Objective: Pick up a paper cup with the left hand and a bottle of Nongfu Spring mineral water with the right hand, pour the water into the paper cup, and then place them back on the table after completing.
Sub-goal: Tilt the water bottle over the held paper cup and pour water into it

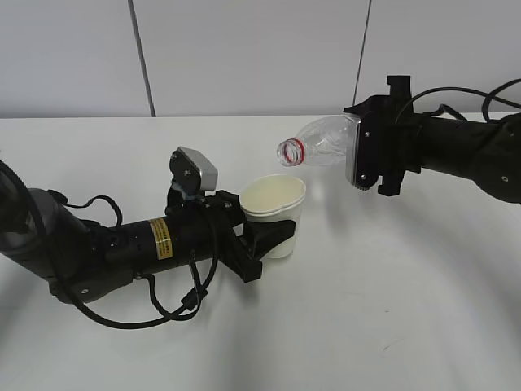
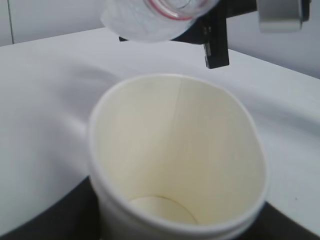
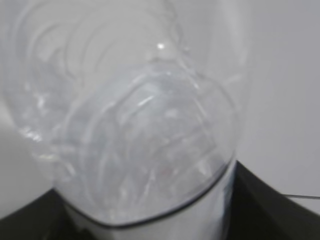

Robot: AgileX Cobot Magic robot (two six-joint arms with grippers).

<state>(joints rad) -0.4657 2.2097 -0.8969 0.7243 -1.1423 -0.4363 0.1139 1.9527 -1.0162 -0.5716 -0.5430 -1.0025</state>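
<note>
White tabletop (image 1: 391, 309) runs back to a pale panelled wall, and on it we find the paper cup (image 1: 274, 213) near the middle, upright, its mouth open and its inside looking dry and empty in our left wrist view (image 2: 180, 160). We see the left hand (image 1: 273, 236) clamped around the cup's side, fingers dark against the white tabletop, so it is holding the cup; whether the cup's base touches the table we cannot tell. Just above and toward the far right edge, the bottle (image 1: 321, 142) lies tipped almost level, its uncapped mouth with a red ring pointing left and down over the cup's rim, apart from it. We see the right hand (image 1: 370, 155) gripping the bottle's lower body. Through the right wrist view the clear bottle (image 3: 140, 150) fills our sight, blurred; we cannot make out water in it.
</note>
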